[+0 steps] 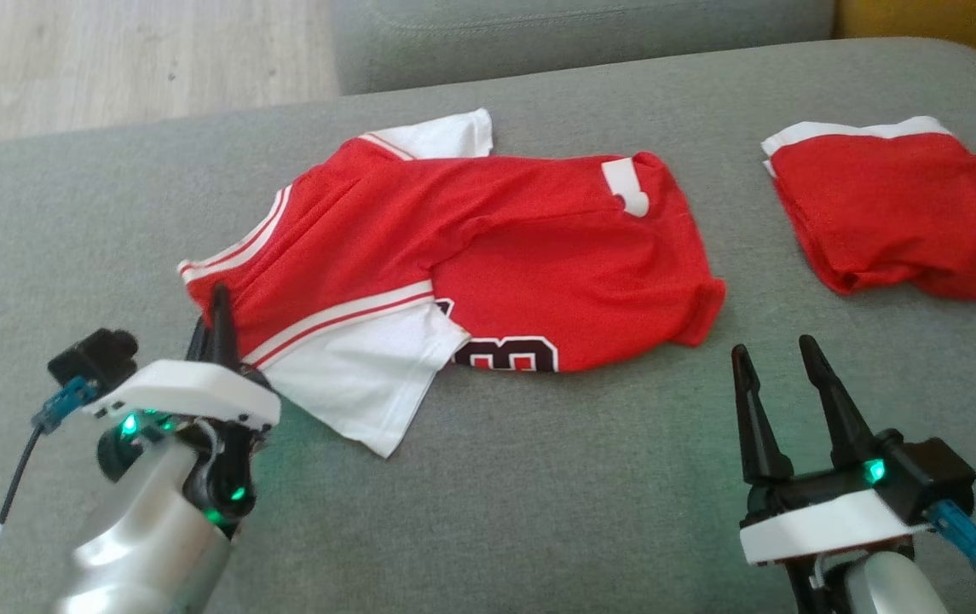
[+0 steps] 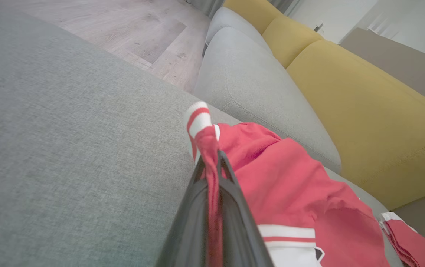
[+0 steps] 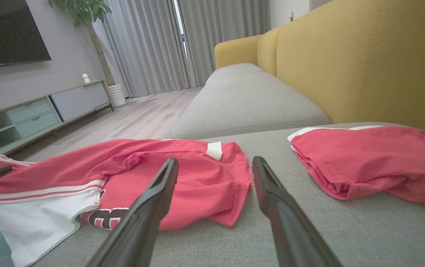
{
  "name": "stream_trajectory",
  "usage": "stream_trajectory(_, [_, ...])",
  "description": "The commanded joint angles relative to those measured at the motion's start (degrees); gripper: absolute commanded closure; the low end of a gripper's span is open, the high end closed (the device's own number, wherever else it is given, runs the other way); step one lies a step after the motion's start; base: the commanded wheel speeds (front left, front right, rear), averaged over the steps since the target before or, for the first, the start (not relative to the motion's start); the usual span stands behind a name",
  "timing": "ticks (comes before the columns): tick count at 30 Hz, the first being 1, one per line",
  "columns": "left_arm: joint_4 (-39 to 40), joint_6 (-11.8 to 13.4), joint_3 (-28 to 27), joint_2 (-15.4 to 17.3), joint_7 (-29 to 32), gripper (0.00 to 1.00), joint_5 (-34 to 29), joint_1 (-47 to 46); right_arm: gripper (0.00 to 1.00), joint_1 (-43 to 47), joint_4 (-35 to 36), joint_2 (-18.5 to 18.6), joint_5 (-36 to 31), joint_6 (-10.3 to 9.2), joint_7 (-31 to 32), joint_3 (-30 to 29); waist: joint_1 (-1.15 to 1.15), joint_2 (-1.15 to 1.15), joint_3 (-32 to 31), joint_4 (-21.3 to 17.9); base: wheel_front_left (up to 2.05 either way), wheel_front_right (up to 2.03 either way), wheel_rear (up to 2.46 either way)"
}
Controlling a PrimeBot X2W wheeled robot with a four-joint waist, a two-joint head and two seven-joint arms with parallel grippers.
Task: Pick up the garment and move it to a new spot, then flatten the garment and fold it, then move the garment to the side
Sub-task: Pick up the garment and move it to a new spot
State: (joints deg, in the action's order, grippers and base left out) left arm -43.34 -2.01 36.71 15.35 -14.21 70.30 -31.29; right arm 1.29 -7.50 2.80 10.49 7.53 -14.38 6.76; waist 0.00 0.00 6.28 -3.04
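So the head cam looks down from above at the grey sofa seat (image 1: 539,477), close enough that the red jersey (image 1: 488,247) sits mid-frame, with the left gripper (image 1: 219,298) and right gripper (image 1: 773,345) poking in at the bottom corners. The left wrist cam sits right down at the seat, looking along its pinched fingers (image 2: 197,200) past the jersey's edge toward the wood floor (image 2: 123,33) and yellow backrest (image 2: 364,111). The right wrist cam is low too, facing across the jersey toward the curtains (image 3: 153,44). All three share the jersey and the folded red piece (image 1: 897,213) beside it.
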Motion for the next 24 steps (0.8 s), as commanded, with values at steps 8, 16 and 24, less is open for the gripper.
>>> stream_trajectory(8, [7.3, 1.3, -9.2, -0.9, -0.8, 0.00, -15.6, -2.5, 0.00, -1.8, 1.9, 0.6, -1.3, -0.04, -0.6, 1.7, 0.00, 0.00, 1.7, 2.2, 0.00, 0.00, 0.00])
stream_trajectory(16, [21.1, 5.5, -20.9, -7.6, -0.8, 0.00, -39.7, 13.0, 0.00, -1.3, 1.7, 0.8, -1.4, -0.04, -0.6, 1.4, 0.00, 0.00, 1.4, 5.0, 0.00, 0.00, 0.00])
stream_trajectory(24, [18.8, 1.0, -15.9, -11.7, -0.8, 0.00, -46.3, 23.1, 0.00, -1.5, 1.4, 0.8, -1.3, -0.04, -0.6, 1.9, 0.00, 0.00, 1.1, 6.7, 0.00, 0.00, 0.00])
